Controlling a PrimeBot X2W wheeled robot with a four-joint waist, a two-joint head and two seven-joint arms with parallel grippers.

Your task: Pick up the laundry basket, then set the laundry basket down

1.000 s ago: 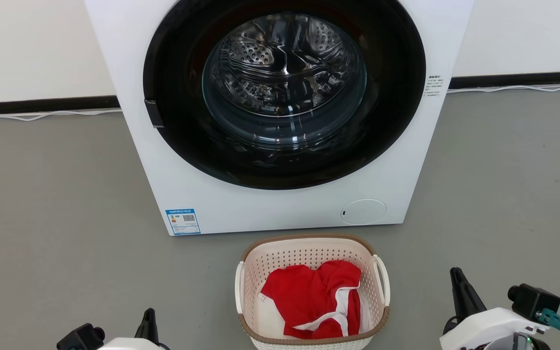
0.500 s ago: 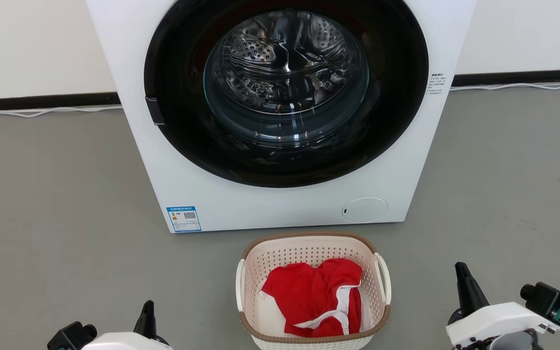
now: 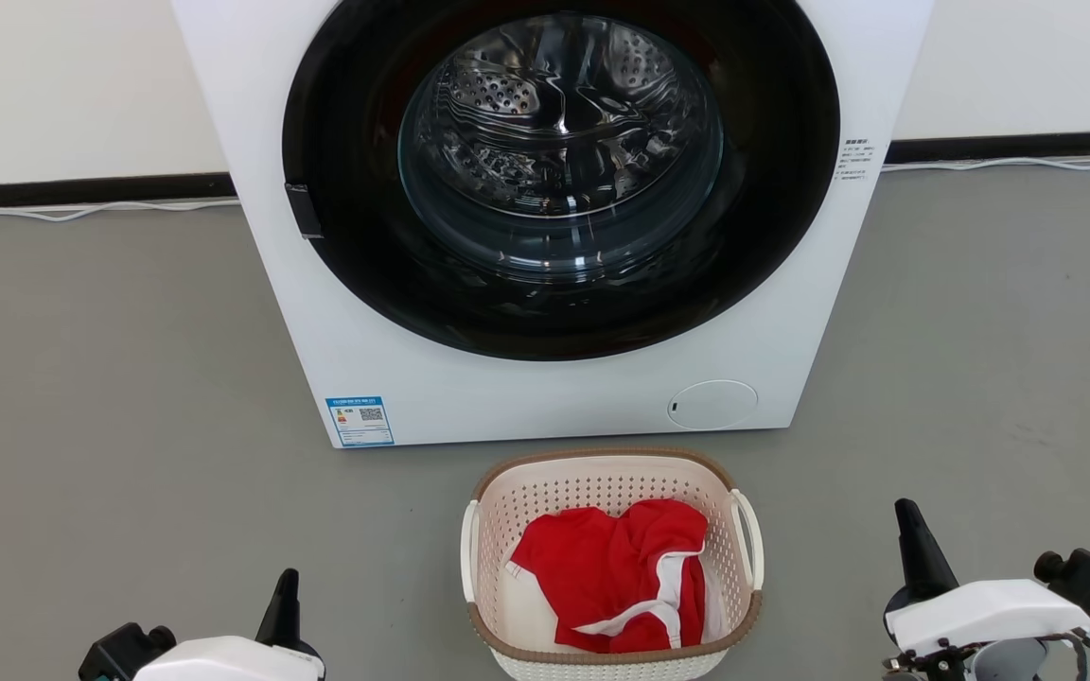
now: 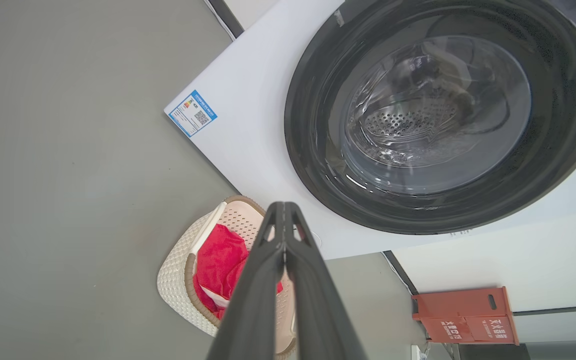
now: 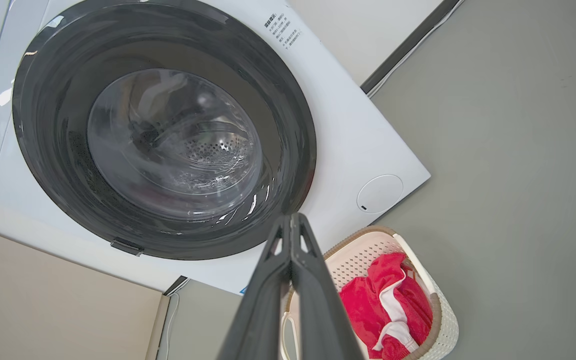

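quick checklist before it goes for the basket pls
1. Basket upright on the floor: ok.
2. Both side handles free of cloth: ok.
3. Red garment fully inside, nothing hanging over the rim: ok.
4. Left end effector and right end effector flank the basket, apart from it: ok.
5. End effectors open for a grasp: not ok, both are shut and empty.
6. Basket clear of the washing machine: ok, a thin strip of floor shows between them.
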